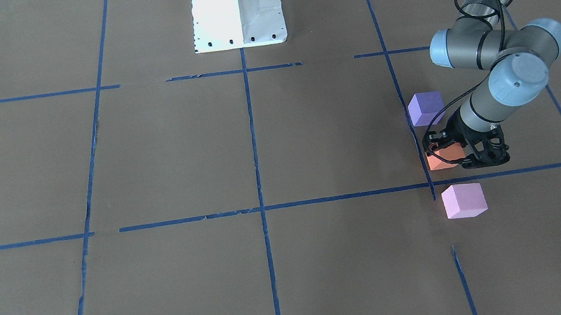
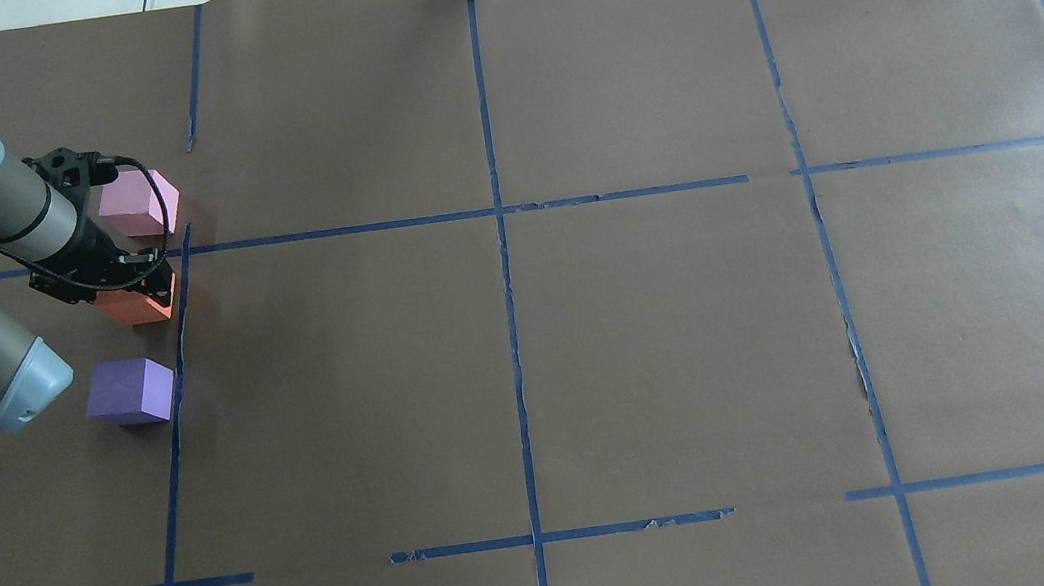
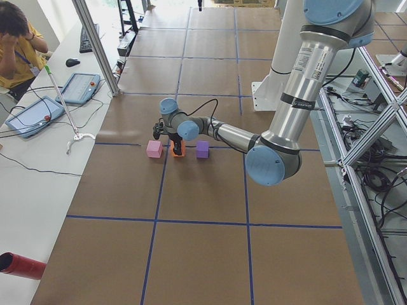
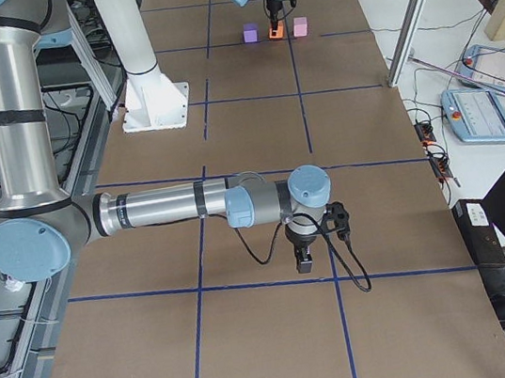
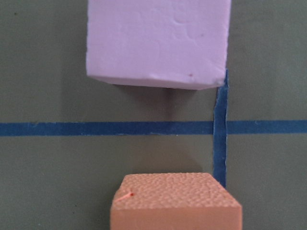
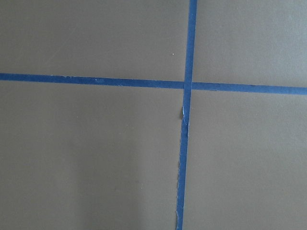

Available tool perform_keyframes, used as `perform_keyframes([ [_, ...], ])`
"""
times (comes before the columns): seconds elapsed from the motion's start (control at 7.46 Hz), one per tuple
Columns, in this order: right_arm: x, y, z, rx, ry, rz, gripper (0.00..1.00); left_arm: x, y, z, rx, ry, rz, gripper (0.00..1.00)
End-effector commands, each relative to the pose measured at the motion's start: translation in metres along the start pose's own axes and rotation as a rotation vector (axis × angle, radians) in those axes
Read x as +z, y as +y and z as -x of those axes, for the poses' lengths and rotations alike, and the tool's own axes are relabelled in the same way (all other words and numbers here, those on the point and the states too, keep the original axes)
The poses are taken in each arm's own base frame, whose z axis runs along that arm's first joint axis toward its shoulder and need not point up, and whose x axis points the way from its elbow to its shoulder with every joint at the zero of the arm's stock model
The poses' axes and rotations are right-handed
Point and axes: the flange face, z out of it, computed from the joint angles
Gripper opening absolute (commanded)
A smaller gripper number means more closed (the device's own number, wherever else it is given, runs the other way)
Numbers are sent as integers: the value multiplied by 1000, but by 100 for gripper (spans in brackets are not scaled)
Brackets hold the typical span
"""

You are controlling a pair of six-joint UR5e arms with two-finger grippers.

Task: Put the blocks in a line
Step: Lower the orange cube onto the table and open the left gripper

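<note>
orange block (image 1: pixel 443 160) on brown paper. left gripper (image 1: pixel 449 153) down over it, fingers either side; clamped or loose, cannot tell. purple block (image 1: pixel 426 107) near orange block on robot side, pink block (image 1: pixel 464 200) near on far side, none touching. left wrist view shows blue tape (image 5: pixel 219 127) crossing between orange and pink. right gripper (image 4: pixel 303 259) well apart from orange block, seen in exterior right view alone; jaw state cannot tell.
</note>
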Motion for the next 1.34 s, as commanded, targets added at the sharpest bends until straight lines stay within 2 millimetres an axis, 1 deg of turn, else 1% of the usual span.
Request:
perform_keyframes([
  [0.0,0,0,0,0,0,0,100,2,0,2,-3,-3,3,99],
  [0.4,0,0,0,0,0,0,100,0,0,1,2,-1,0,100],
  [0.54,0,0,0,-1,0,-1,100,-7,1,-2,7,7,-11,100],
  [0.67,0,0,0,-1,0,-1,100,-29,6,-10,32,32,-41,100],
  [0.8,0,0,0,-1,0,-1,100,-60,12,-11,42,54,-80,100],
  [0.94,0,0,0,-1,0,-1,100,-83,14,-11,36,56,-99,100],
  [1.07,0,0,0,-1,0,-1,100,-117,8,-3,0,49,-129,100],
  [1.21,0,0,0,0,0,0,100,-145,-3,13,-43,41,-165,100],
])
